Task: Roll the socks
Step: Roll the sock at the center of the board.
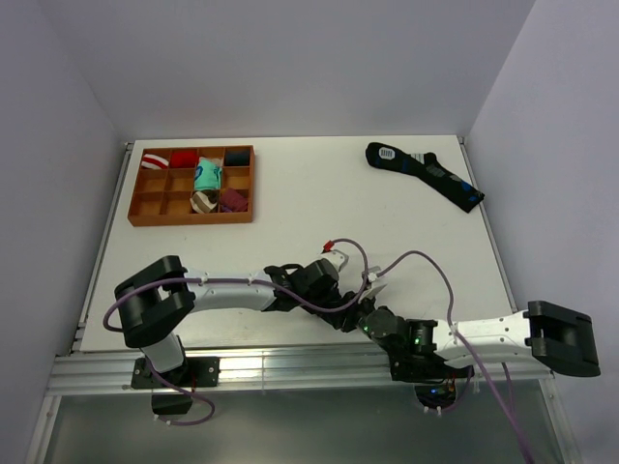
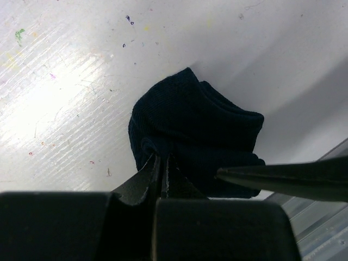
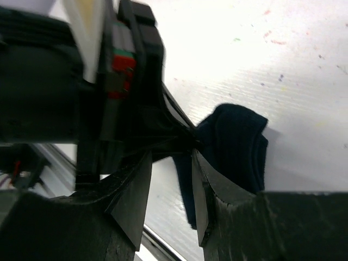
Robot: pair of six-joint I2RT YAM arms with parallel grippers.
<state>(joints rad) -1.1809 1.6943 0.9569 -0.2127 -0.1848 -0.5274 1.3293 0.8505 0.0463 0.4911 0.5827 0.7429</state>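
Left wrist view: my left gripper (image 2: 162, 163) has its two fingers drawn almost together, only a thin slit between them, and they pinch the near edge of the socks (image 2: 196, 136). The socks are a dark navy bundle, bunched into a rounded lump, lying on the white table (image 1: 435, 232). One finger of my right gripper (image 3: 171, 155) enters from the right and touches the bundle's lower side.

Right wrist view: my right fingers (image 3: 133, 201) stand parted, with bright table visible between them and a dark fold of the socks lying in the gap. They clasp nothing. My left gripper's body fills the upper left.

Top view: both grippers meet at the middle of the table's near edge, just above the metal rail (image 1: 290, 365), and they cover the socks. Far off sit an orange tray (image 1: 191, 220) of coloured sock bundles (image 1: 206, 177) at upper left and a long black sock (image 1: 426, 174) at upper right.
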